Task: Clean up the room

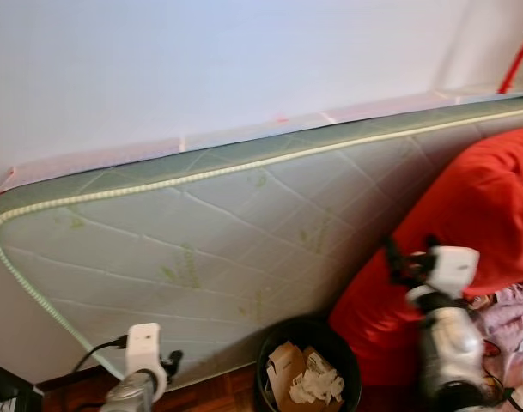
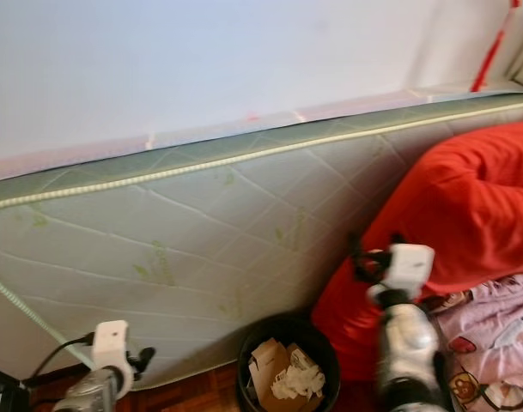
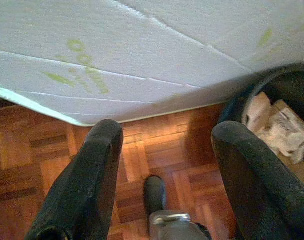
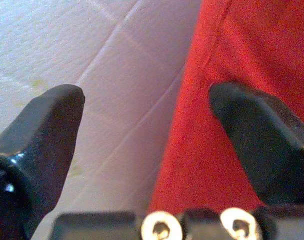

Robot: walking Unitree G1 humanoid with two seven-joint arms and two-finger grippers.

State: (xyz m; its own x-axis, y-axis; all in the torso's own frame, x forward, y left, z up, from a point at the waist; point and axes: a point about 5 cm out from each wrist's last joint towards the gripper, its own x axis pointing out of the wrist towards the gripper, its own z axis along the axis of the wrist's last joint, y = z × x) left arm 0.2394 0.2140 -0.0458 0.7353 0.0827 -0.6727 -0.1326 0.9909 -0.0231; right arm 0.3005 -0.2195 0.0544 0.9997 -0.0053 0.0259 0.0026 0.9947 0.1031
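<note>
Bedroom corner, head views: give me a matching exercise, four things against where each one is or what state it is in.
Things:
1. mattress
2. bin
3. red cushion
4. right gripper

Places or states:
A. on the wooden floor, holding crumpled paper and cardboard
B. open, raised in front of the red fabric
C. on its edge, leaning against the white wall
D. against the mattress on the robot's right side

Pairs: 1-C, 2-A, 3-D, 4-B
</note>
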